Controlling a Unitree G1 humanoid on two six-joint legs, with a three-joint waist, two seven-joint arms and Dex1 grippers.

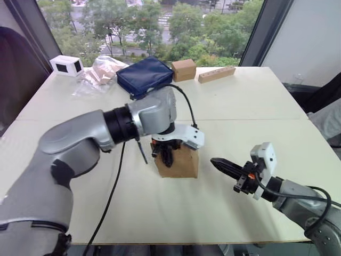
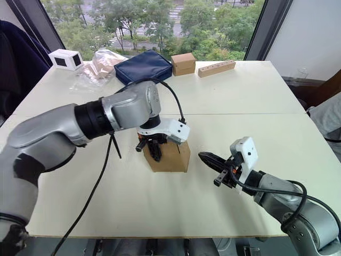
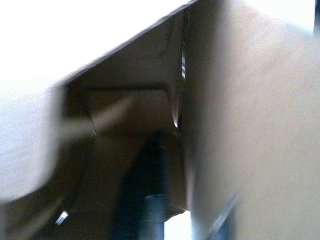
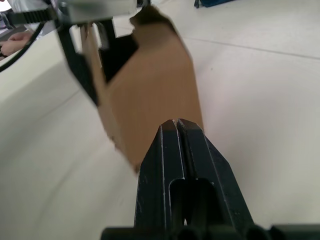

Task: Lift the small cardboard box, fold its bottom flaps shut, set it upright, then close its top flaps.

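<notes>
We are looking at the small cardboard box [image 2: 169, 157], plain brown and unprinted, standing near the middle of the table [image 2: 245, 96] with its open end facing up. Its walls are smooth corrugated card, and in the right wrist view one of the top flaps [image 4: 150, 17] is sticking up at the far upper edge. The left gripper [image 2: 154, 149] is reaching down into the open top; one black finger [image 3: 150, 200] is sitting inside the box against a cardboard wall, and its fingers are only slightly apart. The right gripper [image 1: 219, 163] is hovering just beside the box on the robot's right, apart from it, its two fingers pressed together and pointing at the box's side. At the far edge of the table we are seeing another small brown box [image 2: 183, 63], a long wooden block [image 2: 216, 68], a dark blue pouch [image 2: 143, 66], a clear plastic bag [image 2: 98, 66] and a white device [image 2: 66, 59].
</notes>
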